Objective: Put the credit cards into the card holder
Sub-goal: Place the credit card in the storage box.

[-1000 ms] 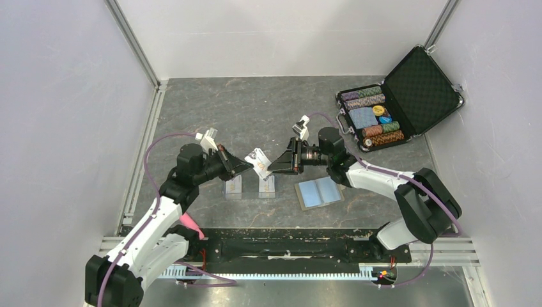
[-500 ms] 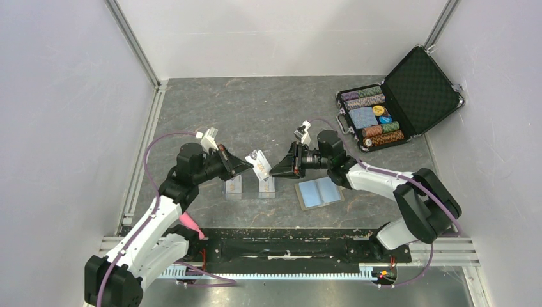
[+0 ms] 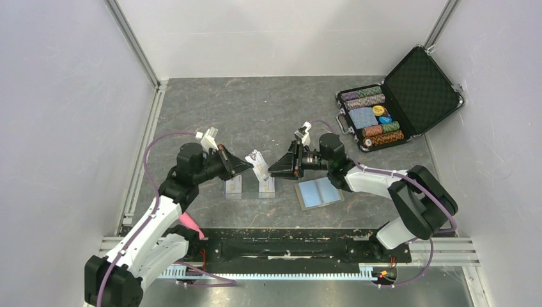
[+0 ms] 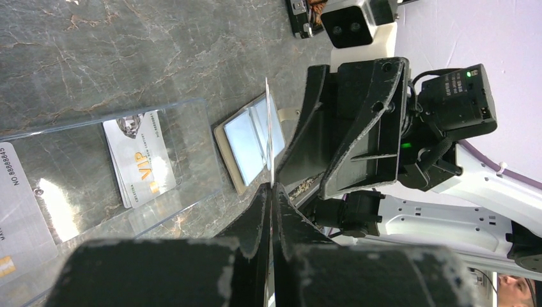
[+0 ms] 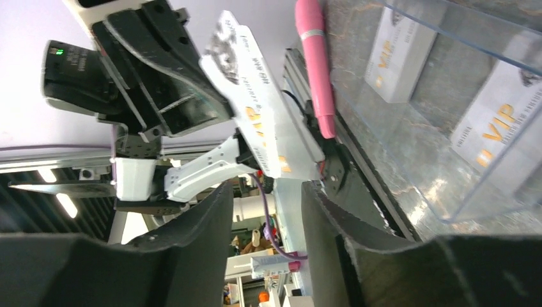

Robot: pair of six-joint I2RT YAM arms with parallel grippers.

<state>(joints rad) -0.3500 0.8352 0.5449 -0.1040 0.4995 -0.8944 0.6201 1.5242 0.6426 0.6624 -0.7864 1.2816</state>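
Observation:
My left gripper [image 3: 248, 165] is shut on a few whitish credit cards [image 3: 258, 164] with gold marks and holds them upright above the table. In the left wrist view the cards show edge-on between the closed fingers [image 4: 259, 211]. My right gripper [image 3: 271, 169] is open and faces the cards from the right without touching them. In the right wrist view the cards hang just beyond my open fingers [image 5: 214, 211]. The card holder [image 3: 319, 192] lies open on the table, pale blue pockets up, below the right wrist. It also shows in the left wrist view [image 4: 246, 144].
One clear plastic case lies under the grippers, with whitish VIP cards [image 4: 137, 163] [image 5: 495, 128] inside. A pink pen-like object [image 3: 190, 224] lies near the left arm's base. An open black poker-chip case [image 3: 383, 115] stands at the back right.
My right gripper has opened slightly wider and stays beside the cards. My left gripper still holds the cards in about the same place.

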